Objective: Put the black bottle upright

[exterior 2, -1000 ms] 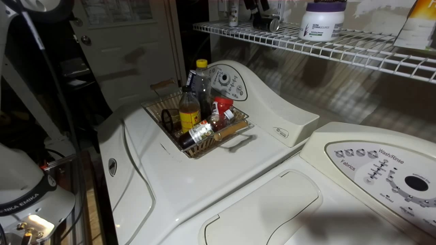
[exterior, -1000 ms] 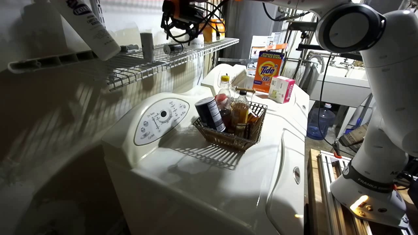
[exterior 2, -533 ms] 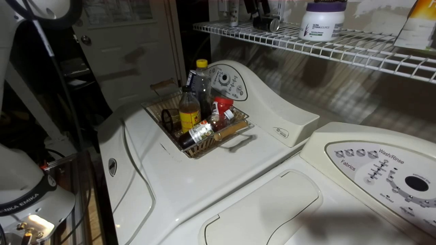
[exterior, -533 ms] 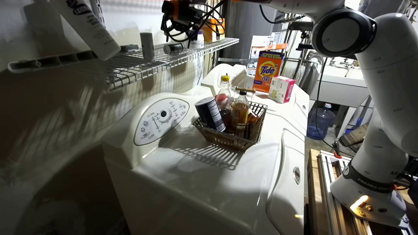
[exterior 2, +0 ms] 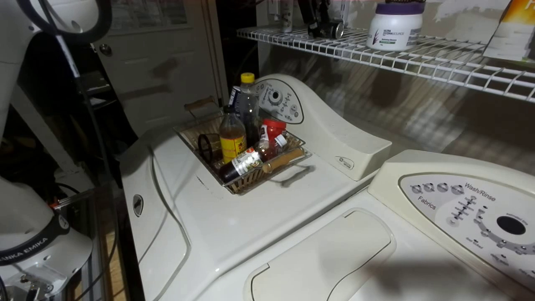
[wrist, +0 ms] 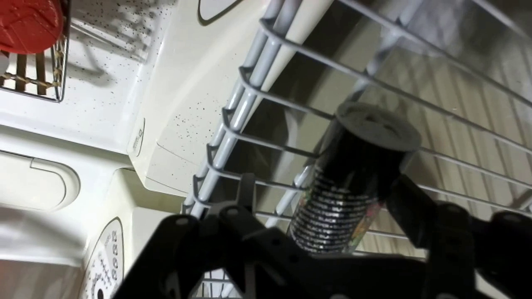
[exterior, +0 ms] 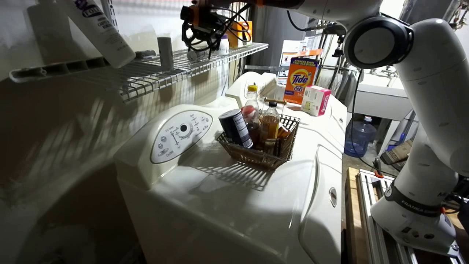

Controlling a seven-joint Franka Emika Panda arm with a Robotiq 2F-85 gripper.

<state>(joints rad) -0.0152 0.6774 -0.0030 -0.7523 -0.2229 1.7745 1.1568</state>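
Observation:
The black bottle (wrist: 353, 166) lies on its side on the white wire shelf. The wrist view shows its round grey end and a striped label. It also shows in both exterior views (exterior: 196, 55) (exterior 2: 333, 30). My gripper (wrist: 326, 193) is around it with the fingers apart, one on each side. The right finger in the wrist view is close against or touching the bottle. Shelf wire shows between the left finger and the bottle. In an exterior view the gripper (exterior: 199, 36) is just above the shelf, its cables hanging in front. The bottle's lower end is partly hidden by the gripper.
On the wire shelf (exterior: 190, 69) stand a greyer upright cylinder (exterior: 165, 53), a white jar with purple lid (exterior 2: 395, 27) and an orange box (exterior: 240, 35). A tilted white bottle (exterior: 100, 35) is at the shelf's end. A basket of bottles (exterior: 256, 156) sits on the machine below.
My gripper has come down slightly around the bottle, and the arm's elbow has lowered and shifted. The bottle has shifted or turned slightly on the shelf.

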